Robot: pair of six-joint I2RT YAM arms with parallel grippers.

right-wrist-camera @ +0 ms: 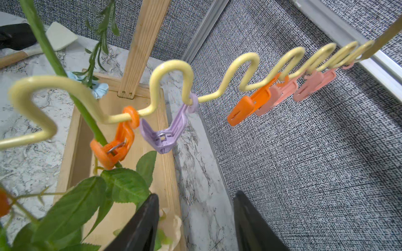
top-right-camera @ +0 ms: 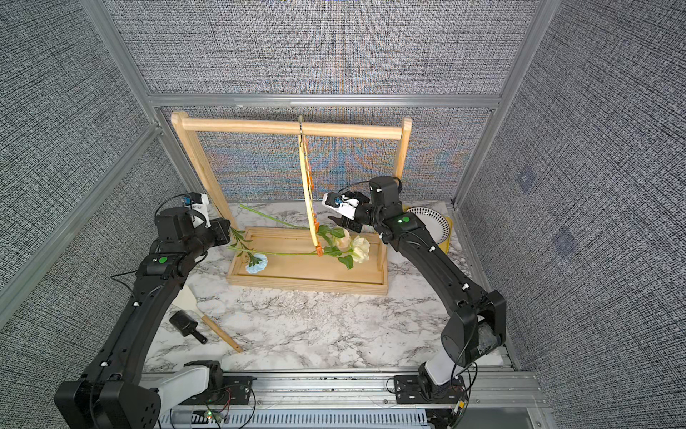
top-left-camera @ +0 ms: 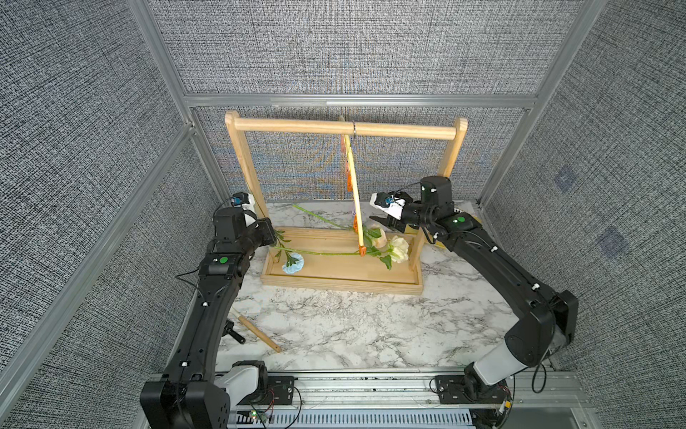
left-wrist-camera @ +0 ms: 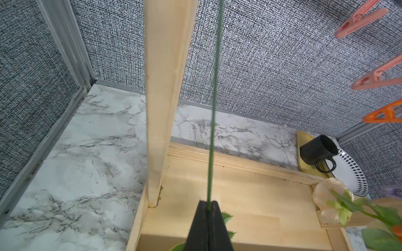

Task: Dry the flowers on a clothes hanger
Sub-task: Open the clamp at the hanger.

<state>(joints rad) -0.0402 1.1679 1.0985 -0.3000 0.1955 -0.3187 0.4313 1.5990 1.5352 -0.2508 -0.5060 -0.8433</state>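
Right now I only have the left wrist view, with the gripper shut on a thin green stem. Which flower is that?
Observer: The pale blue frilly flower; its head hangs below the left gripper.
Operator: And the other arm?
Observer: The right gripper is open, just short of a purple plastic clip that holds nothing.
Operator: Anything clipped yet?
Observer: Yes, the orange plastic clip beside it grips a thick green stem.

The clothes hanger [top-left-camera: 354, 193] splits the rack [top-left-camera: 297, 125] opening into two gaps; flower stems [top-left-camera: 326, 253] cross low.
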